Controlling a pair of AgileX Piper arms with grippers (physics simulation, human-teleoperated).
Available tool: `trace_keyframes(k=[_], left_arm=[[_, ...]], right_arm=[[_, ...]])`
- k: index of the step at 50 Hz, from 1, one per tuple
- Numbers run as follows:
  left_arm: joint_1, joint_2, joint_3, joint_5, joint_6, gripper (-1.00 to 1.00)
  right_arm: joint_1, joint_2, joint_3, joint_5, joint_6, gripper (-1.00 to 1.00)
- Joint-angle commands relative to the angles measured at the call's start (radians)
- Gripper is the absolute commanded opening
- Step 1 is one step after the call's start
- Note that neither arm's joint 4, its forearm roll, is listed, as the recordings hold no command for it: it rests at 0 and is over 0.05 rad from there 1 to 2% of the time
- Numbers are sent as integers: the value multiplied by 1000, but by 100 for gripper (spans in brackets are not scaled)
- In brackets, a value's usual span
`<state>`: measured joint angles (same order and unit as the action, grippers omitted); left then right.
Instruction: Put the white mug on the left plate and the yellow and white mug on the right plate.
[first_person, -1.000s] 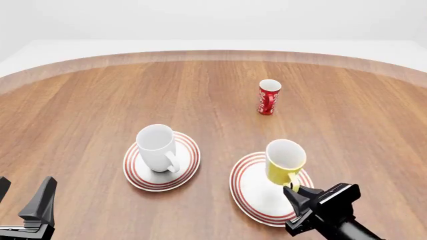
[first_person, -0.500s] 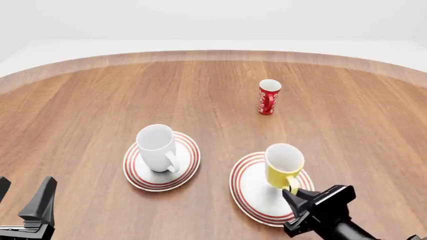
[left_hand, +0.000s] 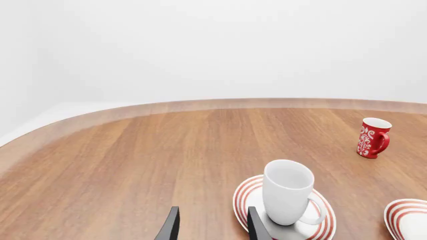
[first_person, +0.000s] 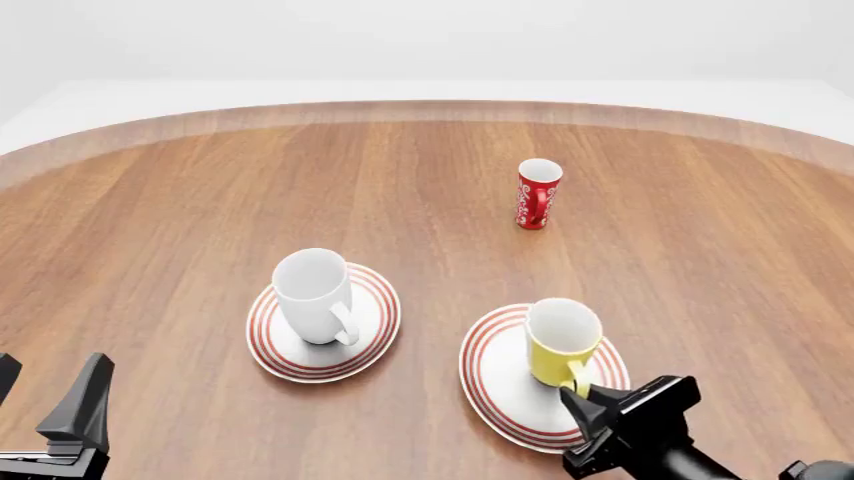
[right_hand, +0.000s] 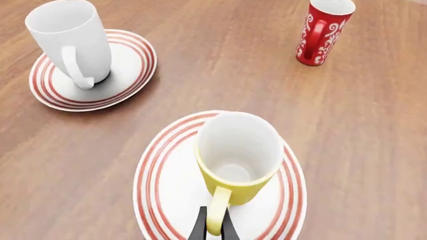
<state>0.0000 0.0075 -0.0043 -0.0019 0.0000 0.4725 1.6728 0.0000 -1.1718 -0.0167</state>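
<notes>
White mug (first_person: 315, 297) sits on the left plate (first_person: 378, 335) already, and the right gripper (right_hand: 213, 228) is pinching the yellow and white mug (right_hand: 238, 155) by its handle on the right plate (right_hand: 167, 185) (looks set down), so letting go is next.

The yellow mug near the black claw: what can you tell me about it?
The yellow mug is small and glossy, yellow outside, white inside, and empty. It stands upright on the right plate, which is white with red rings. Its yellow loop handle points back toward the right gripper, whose thin black fingers are closed on that handle.
</notes>
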Motion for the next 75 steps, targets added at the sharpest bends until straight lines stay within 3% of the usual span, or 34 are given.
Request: trace_keyframes(k=[1,6,7,34,75], left_arm=[[0,0,0,0,0,100],[0,0,0,0,0,100],[0,0,0,0,0,100],[0,0,0,0,0,100],[0,0,0,0,0,100]], right_arm=[[-1,47,0,-38,5,-100],[-17,70,0,-47,-3,-100],[-20,71,0,-47,-3,100],[-35,55,0,-21,14,100],[-113,-529,0,473,-8,100]])
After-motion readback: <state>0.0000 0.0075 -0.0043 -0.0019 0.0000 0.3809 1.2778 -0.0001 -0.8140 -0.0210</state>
